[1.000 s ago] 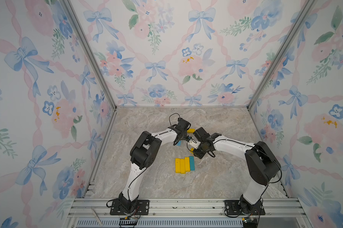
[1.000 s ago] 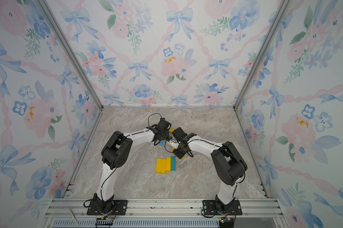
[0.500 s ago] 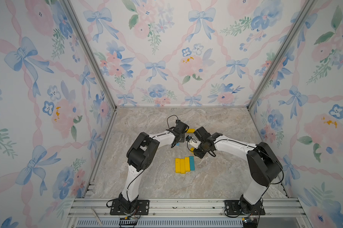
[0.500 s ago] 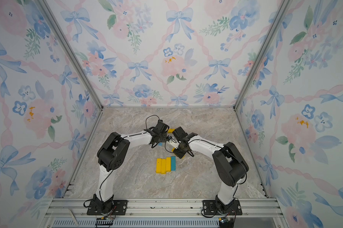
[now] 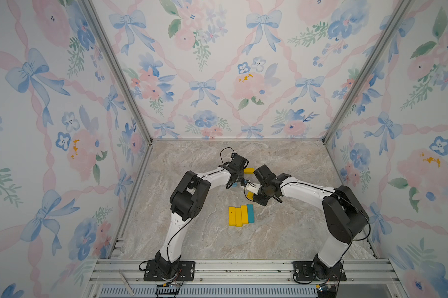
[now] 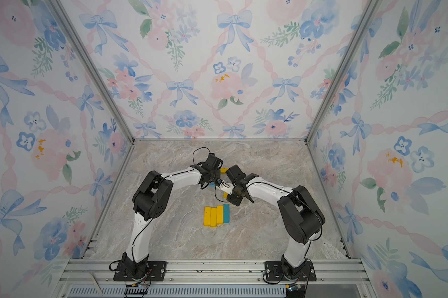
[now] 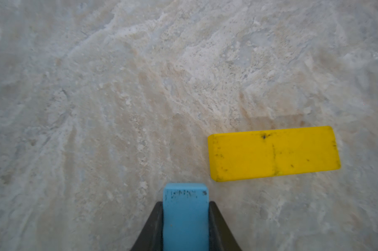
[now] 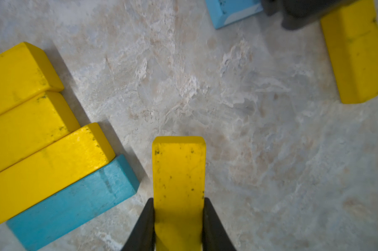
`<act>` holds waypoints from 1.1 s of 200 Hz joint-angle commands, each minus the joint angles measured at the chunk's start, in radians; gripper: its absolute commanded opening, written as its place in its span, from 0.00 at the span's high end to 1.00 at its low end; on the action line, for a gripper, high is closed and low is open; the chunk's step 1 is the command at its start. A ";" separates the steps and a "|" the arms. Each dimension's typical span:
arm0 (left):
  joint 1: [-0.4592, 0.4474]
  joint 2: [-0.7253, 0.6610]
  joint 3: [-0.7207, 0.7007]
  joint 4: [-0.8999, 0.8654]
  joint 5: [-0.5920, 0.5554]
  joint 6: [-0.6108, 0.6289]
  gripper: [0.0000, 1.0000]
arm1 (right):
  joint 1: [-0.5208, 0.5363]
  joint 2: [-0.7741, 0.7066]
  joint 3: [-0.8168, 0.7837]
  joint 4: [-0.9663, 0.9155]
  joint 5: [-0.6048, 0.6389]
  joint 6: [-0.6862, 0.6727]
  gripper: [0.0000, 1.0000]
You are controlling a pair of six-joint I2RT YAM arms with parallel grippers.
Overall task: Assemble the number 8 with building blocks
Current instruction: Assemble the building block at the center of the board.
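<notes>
Left gripper (image 7: 185, 205) is clamping a flat, matte blue bar (image 7: 185, 226) between dark tapered jaws; a loose bar (image 7: 274, 153), yellow and scuffed, is lying flat on the veined marble top (image 7: 96, 97) just ahead of it, to one side. Right gripper (image 8: 179, 201) is pinching a speckled yellow bar (image 8: 179, 169) likewise, while a tight row (image 8: 31, 130) of three yellow oblongs and a teal bar (image 8: 75, 202) is sitting just beside it.

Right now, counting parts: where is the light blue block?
In the left wrist view, the light blue block sits clamped in the left gripper, near a lone yellow block lying flat.
</notes>
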 commanded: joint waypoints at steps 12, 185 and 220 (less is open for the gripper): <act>0.013 0.071 0.024 -0.043 0.045 -0.039 0.71 | 0.008 -0.005 -0.036 0.080 -0.007 -0.096 0.76; 0.023 0.068 0.023 -0.048 0.053 -0.020 0.36 | -0.006 0.112 0.109 0.046 0.103 -0.185 0.77; 0.027 0.016 0.017 -0.048 0.056 -0.018 0.26 | -0.008 0.124 0.116 0.054 0.106 -0.191 0.77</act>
